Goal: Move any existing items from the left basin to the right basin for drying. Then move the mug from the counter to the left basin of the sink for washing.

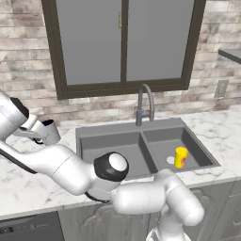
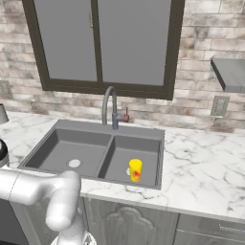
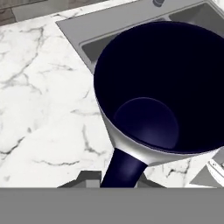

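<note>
My gripper [image 1: 40, 134] reaches far left over the white marble counter [image 1: 28, 183] and is shut on the dark handle of the grey mug [image 1: 49, 131]. In the hand view the mug [image 3: 157, 87] looms close, its navy inside facing the camera and its handle running down between my fingertips [image 3: 118, 181]. It sits just left of the sink's corner [image 3: 74, 30]; I cannot tell whether it touches the counter. The yellow cup [image 1: 180, 156] [image 2: 135, 170] stands upright in the right basin [image 1: 164, 141] [image 2: 125, 153]. The left basin [image 1: 103, 143] [image 2: 67, 150] holds nothing.
A curved steel faucet [image 1: 145, 103] [image 2: 110, 107] rises behind the sink's divider, in front of a dark-framed window. My own arm [image 1: 70, 169] stretches along the counter's front edge. More counter [image 2: 201, 167] runs to the right, under a grey shelf [image 2: 229, 74].
</note>
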